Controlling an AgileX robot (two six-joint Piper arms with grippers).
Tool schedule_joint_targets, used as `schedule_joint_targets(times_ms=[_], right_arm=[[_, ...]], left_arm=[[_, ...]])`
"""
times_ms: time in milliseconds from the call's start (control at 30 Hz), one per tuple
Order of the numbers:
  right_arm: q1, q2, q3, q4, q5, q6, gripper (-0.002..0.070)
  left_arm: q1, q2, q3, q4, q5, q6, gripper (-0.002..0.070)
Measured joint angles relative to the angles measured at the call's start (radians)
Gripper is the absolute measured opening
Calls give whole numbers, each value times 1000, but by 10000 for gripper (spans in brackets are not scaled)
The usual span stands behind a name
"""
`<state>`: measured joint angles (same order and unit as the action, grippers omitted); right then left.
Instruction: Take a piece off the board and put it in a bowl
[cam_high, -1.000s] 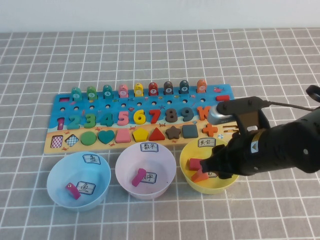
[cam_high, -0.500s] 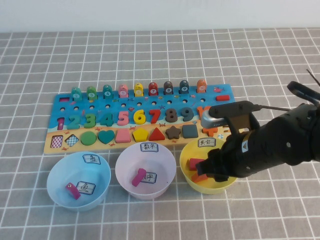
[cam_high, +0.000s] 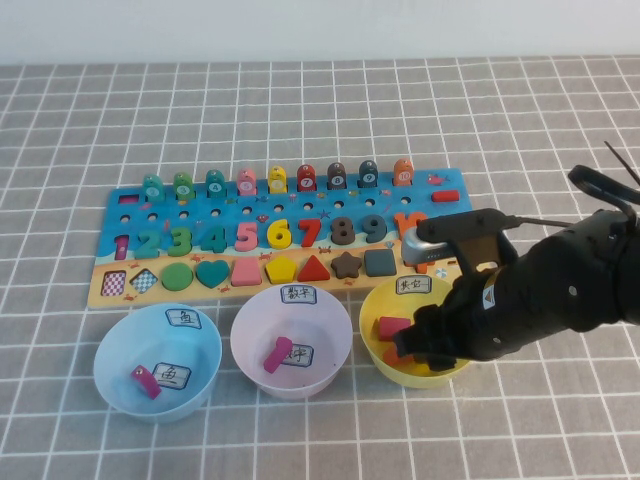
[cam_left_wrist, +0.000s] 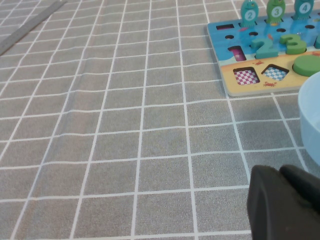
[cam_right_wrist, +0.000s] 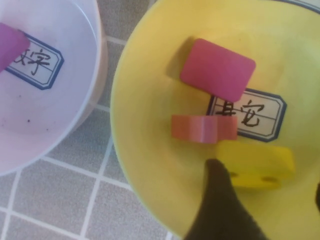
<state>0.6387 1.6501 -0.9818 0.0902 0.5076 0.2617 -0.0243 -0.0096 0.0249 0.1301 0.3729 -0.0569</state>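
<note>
The blue puzzle board (cam_high: 200, 212) holds number, shape and peg pieces. My right gripper (cam_high: 425, 345) hangs over the yellow bowl (cam_high: 375, 300), and its arm hides part of the bowl. In the right wrist view its fingers (cam_right_wrist: 220, 200) stand apart over the yellow bowl (cam_right_wrist: 145, 165) with nothing between them. A yellow block (cam_right_wrist: 255, 162) lies in the bowl just beyond the fingertips, beside an orange piece (cam_right_wrist: 202, 128) and a pink rectangle (cam_right_wrist: 218, 68). My left gripper (cam_left_wrist: 285, 200) is shut and empty, low over the cloth in front of the light blue bowl.
A pink bowl (cam_high: 250, 345) with a magenta piece and a light blue bowl (cam_high: 110, 360) with another magenta piece stand in a row left of the yellow bowl, in front of the board. Grey checked cloth covers the table.
The right arm has moved slightly down, staying over the yellow bowl. The pieces on the board and in the other bowls have not moved.
</note>
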Motion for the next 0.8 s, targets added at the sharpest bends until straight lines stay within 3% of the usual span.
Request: schedule_joint_targets(times_ms=[267, 433, 533, 733, 800], right_arm=[[0, 0, -2, 0, 9, 0, 375], [0, 0, -58, 0, 115, 0, 352], [0, 0, -107, 2, 210, 0, 282], [0, 0, -178, 2, 375, -20, 32], [0, -4, -184, 2, 402, -33, 6]], left_arm=[[0, 0, 0, 0, 0, 0, -2], [0, 0, 0, 0, 0, 0, -2], [0, 0, 0, 0, 0, 0, -2], [0, 0, 0, 0, 0, 0, -2], [0, 0, 0, 0, 0, 0, -2]])
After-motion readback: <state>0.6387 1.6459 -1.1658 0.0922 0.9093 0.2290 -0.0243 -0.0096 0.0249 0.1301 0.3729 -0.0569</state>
